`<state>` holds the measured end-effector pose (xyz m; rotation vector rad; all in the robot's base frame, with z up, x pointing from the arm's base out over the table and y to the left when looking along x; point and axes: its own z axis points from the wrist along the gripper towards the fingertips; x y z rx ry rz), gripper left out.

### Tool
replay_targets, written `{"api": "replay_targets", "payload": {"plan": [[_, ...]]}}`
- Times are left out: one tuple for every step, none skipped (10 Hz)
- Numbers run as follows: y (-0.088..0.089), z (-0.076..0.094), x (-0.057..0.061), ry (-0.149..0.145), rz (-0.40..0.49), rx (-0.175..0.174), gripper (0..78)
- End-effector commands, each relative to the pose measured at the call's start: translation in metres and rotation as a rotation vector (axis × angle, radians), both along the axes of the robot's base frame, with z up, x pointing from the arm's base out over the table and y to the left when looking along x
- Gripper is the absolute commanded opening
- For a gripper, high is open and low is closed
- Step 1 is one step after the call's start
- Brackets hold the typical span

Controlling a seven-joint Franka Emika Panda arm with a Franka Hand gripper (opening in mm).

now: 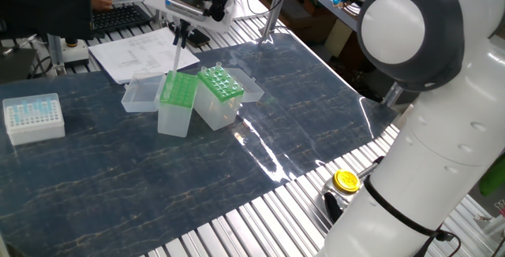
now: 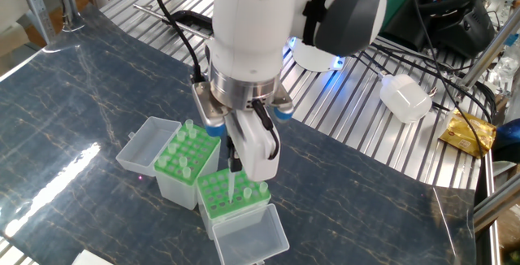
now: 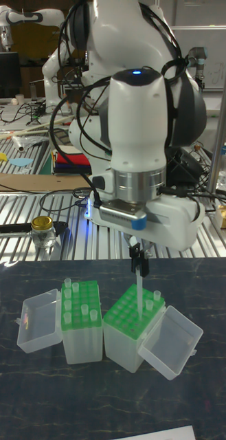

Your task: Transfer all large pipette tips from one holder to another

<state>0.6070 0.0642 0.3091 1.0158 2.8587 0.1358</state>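
My gripper (image 1: 180, 30) (image 2: 234, 164) (image 3: 137, 265) is shut on one large pipette tip (image 1: 175, 56) (image 3: 138, 289), which hangs upright. The tip's lower end is at the green rack top of the narrower, taller box (image 1: 177, 103) (image 2: 231, 200) (image 3: 132, 323). I cannot tell whether it has entered a hole. This box holds a couple of other tips near one edge (image 2: 262, 188). Right beside it stands the wider holder (image 1: 218, 91) (image 2: 183, 163) (image 3: 82, 320) with several tips upright in its green grid.
Both boxes have clear lids hinged open outward (image 3: 36, 321) (image 3: 172, 342). A white box of pale-blue tips (image 1: 33, 117) sits at the far left. Papers (image 1: 142, 52) lie behind the boxes. A yellow-lidded jar (image 1: 346, 180) and a white bottle (image 2: 405, 97) are on the slatted metal surface.
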Motion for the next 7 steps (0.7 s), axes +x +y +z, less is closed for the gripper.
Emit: {"api": "replay_targets", "payload": {"plan": [[0.007, -0.013, 0.000, -0.014, -0.003, -0.017, 2.4], [0.008, -0.015, 0.000, -0.013, 0.001, -0.021, 2.4], [0.007, -0.019, -0.001, -0.013, 0.015, -0.027, 2.4], [0.005, -0.023, -0.002, -0.014, 0.031, -0.040, 2.4], [0.004, -0.027, -0.002, -0.014, 0.034, -0.045, 2.4], [0.002, -0.029, -0.002, -0.013, 0.034, -0.047, 2.4], [0.002, -0.031, -0.002, -0.012, 0.035, -0.046, 2.4]]}}
